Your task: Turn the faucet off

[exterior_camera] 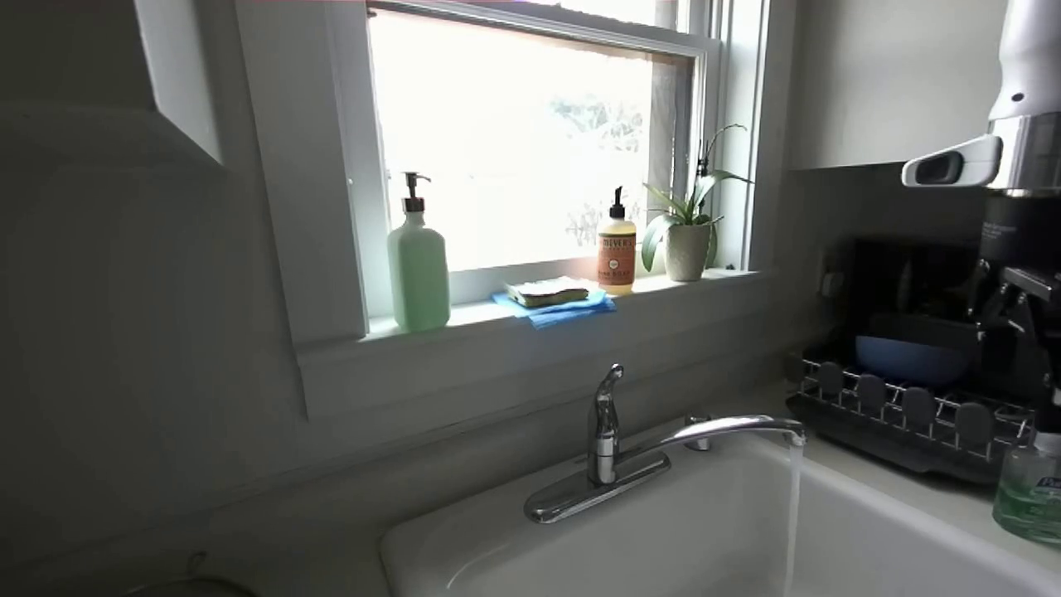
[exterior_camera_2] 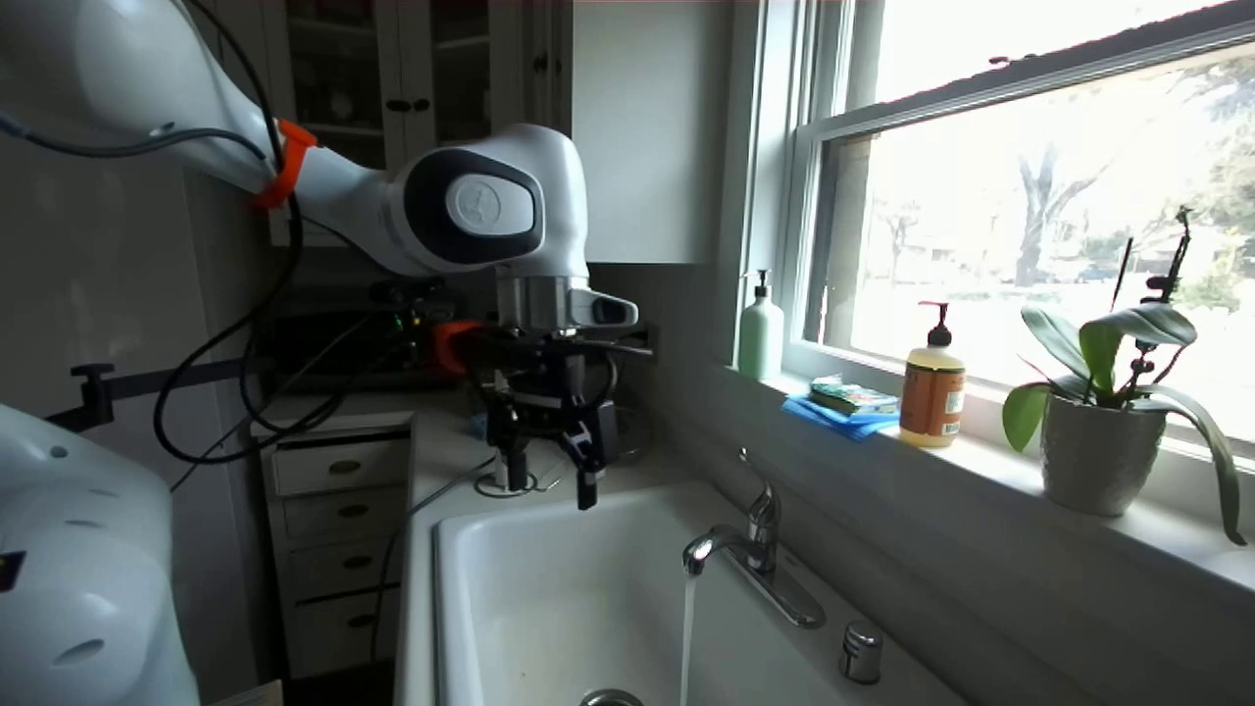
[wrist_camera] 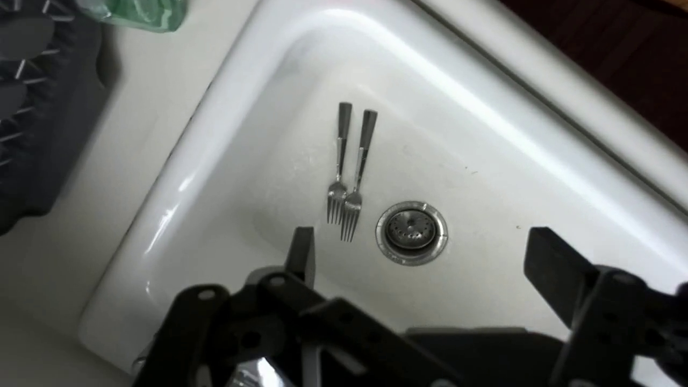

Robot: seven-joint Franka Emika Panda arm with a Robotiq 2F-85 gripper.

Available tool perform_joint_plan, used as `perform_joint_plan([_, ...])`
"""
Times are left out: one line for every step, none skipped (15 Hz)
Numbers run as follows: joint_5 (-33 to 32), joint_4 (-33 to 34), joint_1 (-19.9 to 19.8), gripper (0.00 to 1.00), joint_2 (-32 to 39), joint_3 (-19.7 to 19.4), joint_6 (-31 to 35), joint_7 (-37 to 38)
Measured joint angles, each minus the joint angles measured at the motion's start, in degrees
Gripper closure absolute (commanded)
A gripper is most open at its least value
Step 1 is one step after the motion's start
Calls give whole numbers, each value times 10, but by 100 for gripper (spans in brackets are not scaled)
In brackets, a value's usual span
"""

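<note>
The chrome faucet (exterior_camera: 606, 460) stands at the sink's back edge, with its lever upright and its long low spout over the basin. It also shows in another exterior view (exterior_camera_2: 763, 537). A stream of water (exterior_camera: 793, 514) runs from the spout, seen in both exterior views. My gripper (exterior_camera_2: 551, 480) is open and empty, above the sink and apart from the faucet. In the wrist view its fingers (wrist_camera: 423, 242) are wide apart with only the basin between them. A bit of chrome shows under the gripper at the bottom of the wrist view; most of it is hidden.
The white sink (exterior_camera_2: 461, 588) holds two forks (wrist_camera: 349, 166) near the drain (wrist_camera: 411, 232). A dish rack (exterior_camera: 903, 414) and a clear bottle with green liquid (exterior_camera: 1028, 497) stand beside it. A green pump bottle (exterior_camera: 420, 274), orange-labelled bottle (exterior_camera: 616, 257) and potted plant (exterior_camera: 686, 253) line the windowsill.
</note>
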Motion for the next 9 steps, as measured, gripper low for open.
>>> perform_joint_plan([0,0,-4,0,-1,-8,19,-1])
perform_joint_plan([0,0,-8,0,-1,-15,40,-1])
perform_joint_plan([0,-1,-11,0,-1,-22,63,0])
perform_joint_plan([1,-2,-14,0,0,-27,87,1])
perform_joint_plan([3,-4,-16,0,0,-32,113,3])
perform_joint_plan([5,-5,-16,0,2,-36,142,8])
perform_joint_plan([9,-5,-16,0,5,-37,170,13])
perform_joint_plan([13,-5,-16,0,9,-37,197,19])
perform_joint_plan([17,-5,-15,0,17,-36,224,26])
